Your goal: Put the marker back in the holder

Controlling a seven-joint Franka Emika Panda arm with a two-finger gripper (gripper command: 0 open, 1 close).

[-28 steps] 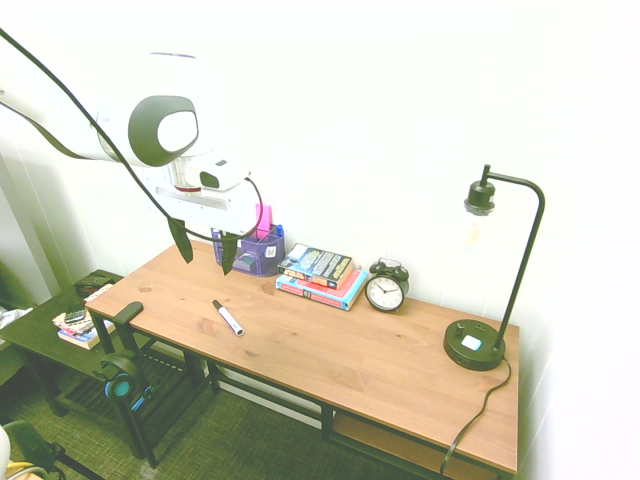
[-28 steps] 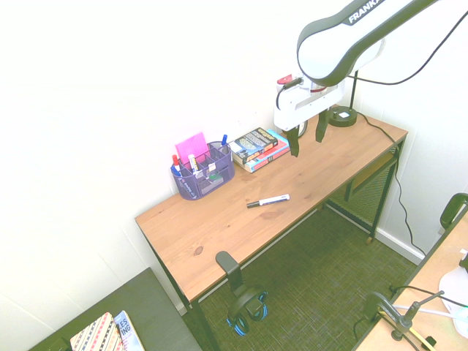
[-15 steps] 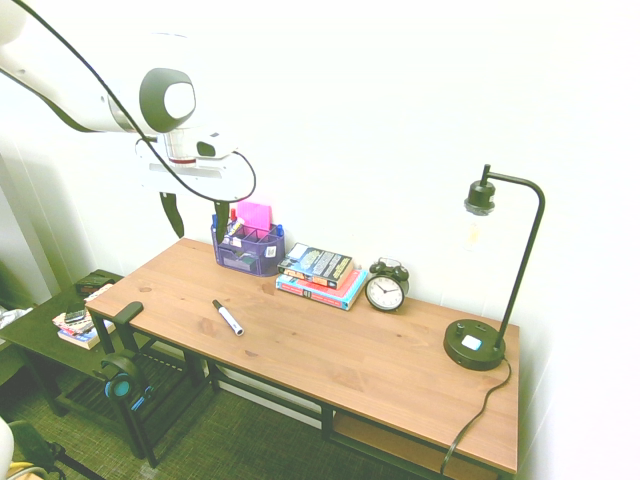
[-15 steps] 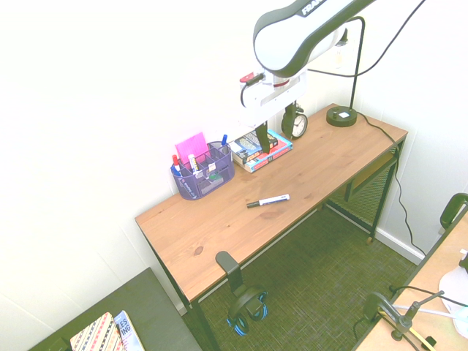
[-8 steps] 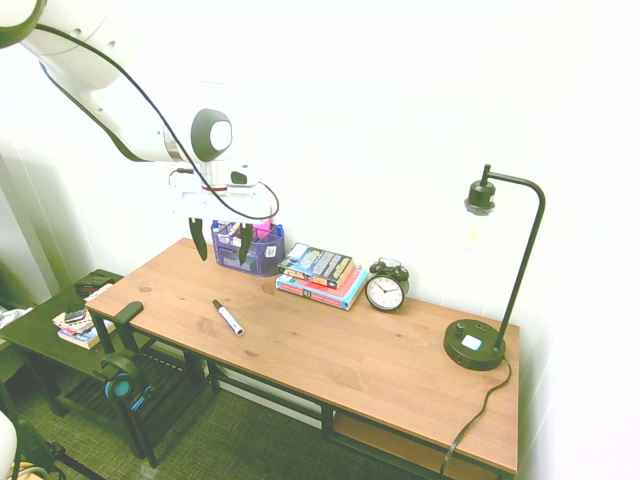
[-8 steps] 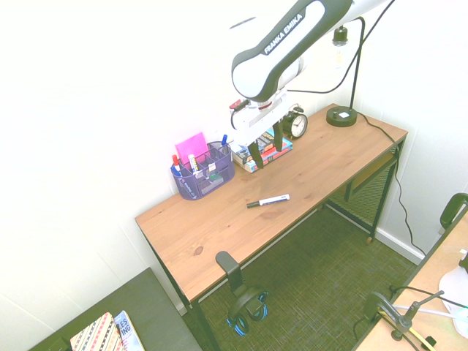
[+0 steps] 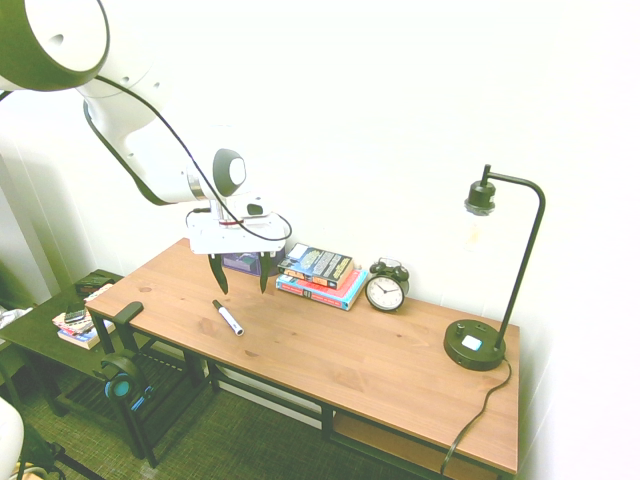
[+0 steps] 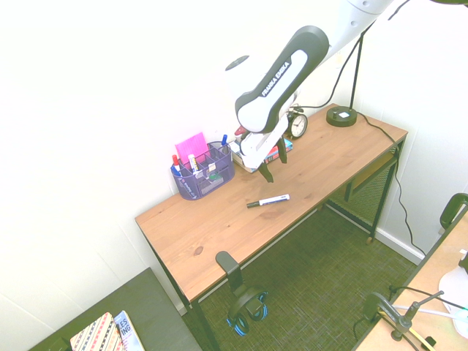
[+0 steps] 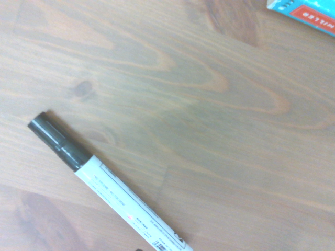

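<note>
First exterior view — what's the surface like?

"Brown wooden desk (image 7: 330,350) against a white wall (image 7: 400,120), over dark carpet (image 7: 215,435). Low dark table (image 7: 35,340) at nine o'clock from it, headphones (image 7: 122,382) hanging at the desk's near-left corner."

"And the marker (image 7: 228,318)?"

"Lying on the wood, near the front edge, holding nothing up. Mesh holder (image 8: 205,173) past twelve o'clock from it, book stack (image 7: 322,278) at two, alarm clock (image 7: 385,291) and lamp (image 7: 475,345) towards three."

"Room to move?"

"Wood stretches from marker to lamp base — the books keep to the back."

"Gripper (image 7: 240,288)?"

"Fingers wide apart above the desk, nothing between them; marker at six o'clock."
</note>
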